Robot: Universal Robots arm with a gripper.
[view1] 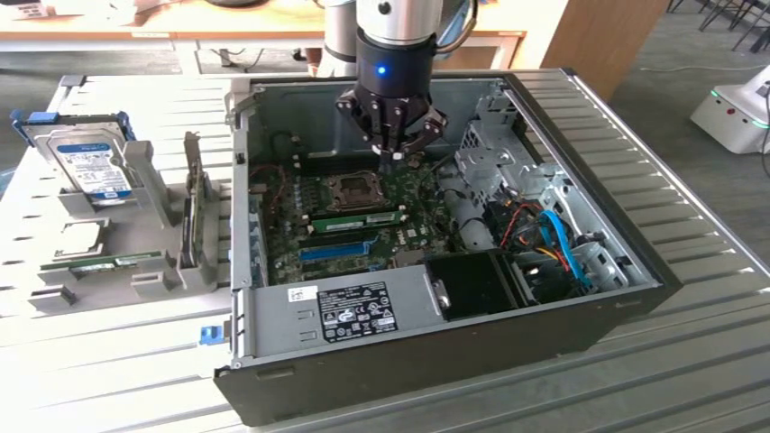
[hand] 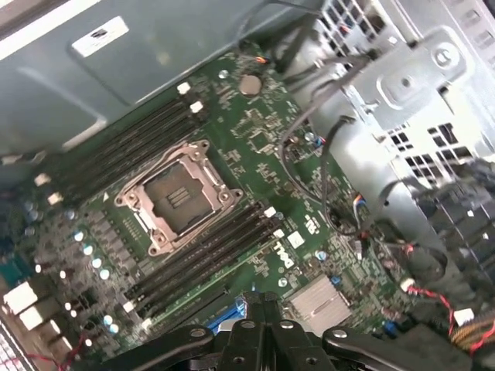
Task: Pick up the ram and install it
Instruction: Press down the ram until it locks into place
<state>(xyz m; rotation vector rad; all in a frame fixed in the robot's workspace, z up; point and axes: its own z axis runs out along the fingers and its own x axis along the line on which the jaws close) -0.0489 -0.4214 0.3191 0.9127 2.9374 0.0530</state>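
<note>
Ribbed grey tabletop [view1: 673, 361] carries an open desktop case [view1: 434, 343], with a wooden desk far behind. Left of the case in the exterior view, a grey rack [view1: 144, 262] holds a hard drive [view1: 90, 162] with a blue-and-white label (text too small to read) and, lower down, the ram [view1: 114, 262] lying in its slot, untouched. Over the motherboard [hand: 255, 147], the gripper [view1: 394, 149] hovers with fingers pressed together, holding nothing. So the pick-up step looks not yet done; my judgement is that grasping will demand travel left to the rack and spread fingers. A white sticker [view1: 359, 307] on the near bracket bears illegible print; the board shows a small "DELL" mark [hand: 283, 254].
</note>
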